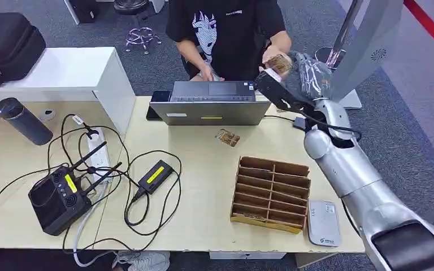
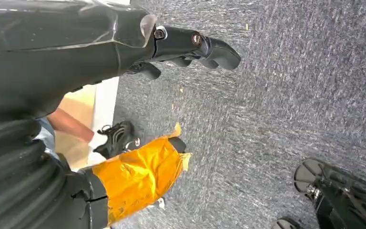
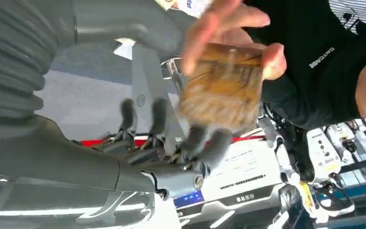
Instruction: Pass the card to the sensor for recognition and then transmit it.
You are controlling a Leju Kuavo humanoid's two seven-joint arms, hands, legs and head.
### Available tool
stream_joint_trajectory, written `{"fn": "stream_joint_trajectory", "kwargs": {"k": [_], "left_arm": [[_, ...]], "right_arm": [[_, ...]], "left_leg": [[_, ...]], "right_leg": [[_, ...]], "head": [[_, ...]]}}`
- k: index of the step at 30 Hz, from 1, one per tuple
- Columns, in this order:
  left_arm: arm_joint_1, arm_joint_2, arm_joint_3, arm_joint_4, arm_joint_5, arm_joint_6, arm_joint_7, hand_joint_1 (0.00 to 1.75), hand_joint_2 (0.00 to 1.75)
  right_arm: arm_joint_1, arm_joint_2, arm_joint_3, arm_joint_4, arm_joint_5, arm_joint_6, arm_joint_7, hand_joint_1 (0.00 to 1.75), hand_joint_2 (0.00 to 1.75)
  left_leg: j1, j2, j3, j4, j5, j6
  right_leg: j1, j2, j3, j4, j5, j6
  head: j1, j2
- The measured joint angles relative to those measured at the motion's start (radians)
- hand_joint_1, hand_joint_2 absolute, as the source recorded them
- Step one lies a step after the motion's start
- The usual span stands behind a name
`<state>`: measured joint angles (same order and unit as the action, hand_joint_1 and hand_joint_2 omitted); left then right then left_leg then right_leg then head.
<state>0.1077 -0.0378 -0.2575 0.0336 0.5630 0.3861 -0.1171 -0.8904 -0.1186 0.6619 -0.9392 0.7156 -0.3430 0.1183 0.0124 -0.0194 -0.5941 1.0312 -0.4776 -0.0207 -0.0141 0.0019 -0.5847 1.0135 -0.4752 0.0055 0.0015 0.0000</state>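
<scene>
Overhead, flat brown card [image 3: 221, 86], blurred edges.

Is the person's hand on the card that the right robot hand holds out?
Yes: in the right wrist view the person's hand grips the card, which the right robot hand touches with its fingers.

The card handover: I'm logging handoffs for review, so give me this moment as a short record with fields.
card: brown patterned card, raised above the laptop
right hand: its hand is up at the card, dark fingers against its lower edge
person: a hand grips the card's far edge
grip owner: unclear whether the robot alone bears it
left hand: hangs over the carpet, holding nothing
spare card: another lies on the table
sensor: white reader beside the wooden divider box
</scene>
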Motion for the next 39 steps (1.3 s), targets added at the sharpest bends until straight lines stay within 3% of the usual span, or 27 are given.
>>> {"fn": "stream_joint_trajectory", "kwargs": {"k": [3, 7, 10, 13, 16, 21, 26, 32, 39], "left_arm": [[0.0, -0.003, -0.003, 0.0, 0.008, 0.003, 0.0, 0.0, 1.75], [0.003, -0.022, -0.003, 0.0, 0.034, 0.024, 0.0, 0.0, 1.75], [0.002, -0.045, -0.003, 0.0, 0.053, 0.045, 0.0, 0.0, 1.75], [0.002, -0.071, -0.002, 0.0, 0.069, 0.065, 0.0, 0.0, 1.75], [-0.001, -0.094, 0.002, 0.0, 0.079, 0.082, 0.0, 0.0, 1.75], [-0.008, -0.114, 0.013, 0.0, 0.089, 0.098, 0.0, 0.0, 1.75], [-0.014, -0.119, 0.014, 0.0, 0.089, 0.109, 0.0, 0.0, 1.75], [-0.02, -0.12, 0.014, 0.0, 0.085, 0.112, 0.0, 0.0, 1.75], [-0.024, -0.119, 0.014, 0.0, 0.085, 0.118, 0.0, 0.0, 1.75]], "right_arm": [[0.014, -0.001, 0.01, -0.013, -0.011, -0.032, -0.027, 0.0, 1.75], [0.102, -0.031, 0.019, -0.126, -0.018, -0.14, -0.071, 0.0, 1.75], [0.223, -0.068, 0.024, -0.271, -0.037, -0.231, -0.131, 0.0, 1.75], [0.418, -0.118, 0.033, -0.452, -0.026, -0.332, -0.203, 0.0, 1.75], [0.622, -0.151, 0.021, -0.613, -0.043, -0.351, -0.306, 0.0, 1.75], [0.916, -0.173, -0.025, -0.8, -0.196, -0.354, -0.495, 0.0, 1.75], [1.114, -0.175, -0.081, -0.91, -0.167, -0.356, -0.603, 0.0, 1.75], [1.239, -0.17, -0.121, -0.955, -0.092, -0.356, -0.636, 0.0, 1.75], [1.261, -0.145, -0.13, -0.932, -0.056, -0.356, -0.611, 0.0, 1.75]], "left_leg": [[0.0, 0.0, 0.0, 0.0, 0.0, 0.0], [0.0, -0.001, 0.006, 0.0, 0.0, 0.0], [0.0, -0.003, 0.006, 0.0, -0.002, 0.0], [0.0, -0.005, 0.006, 0.0, -0.004, 0.002], [0.0, -0.006, 0.007, 0.0, -0.006, 0.003], [0.0, -0.005, 0.007, 0.0, -0.009, 0.001], [0.0, -0.005, 0.007, 0.0, -0.01, 0.001], [0.0, -0.004, 0.008, 0.0, -0.01, 0.001], [-0.001, -0.003, 0.01, 0.0, -0.009, 0.001]], "right_leg": [[0.0, 0.0, -0.001, 0.0, 0.0, 0.0], [0.0, 0.0, -0.001, 0.0, 0.0, 0.0], [0.0, -0.003, 0.0, -0.002, -0.001, 0.001], [0.0, -0.005, 0.001, -0.002, -0.004, 0.003], [0.0, -0.007, 0.002, -0.003, -0.006, 0.002], [0.0, -0.006, 0.001, -0.003, -0.008, 0.001], [0.0, -0.006, 0.002, -0.003, -0.009, 0.002], [0.0, -0.005, 0.002, -0.002, -0.009, 0.001], [0.0, -0.004, 0.004, -0.002, -0.009, 0.001]], "head": [[0.0, 0.0], [0.0, 0.0], [0.0, 0.0], [0.0, 0.0], [0.0, 0.0], [0.0, 0.0], [0.0, 0.0], [0.0, 0.0], [0.0, 0.0]]}}
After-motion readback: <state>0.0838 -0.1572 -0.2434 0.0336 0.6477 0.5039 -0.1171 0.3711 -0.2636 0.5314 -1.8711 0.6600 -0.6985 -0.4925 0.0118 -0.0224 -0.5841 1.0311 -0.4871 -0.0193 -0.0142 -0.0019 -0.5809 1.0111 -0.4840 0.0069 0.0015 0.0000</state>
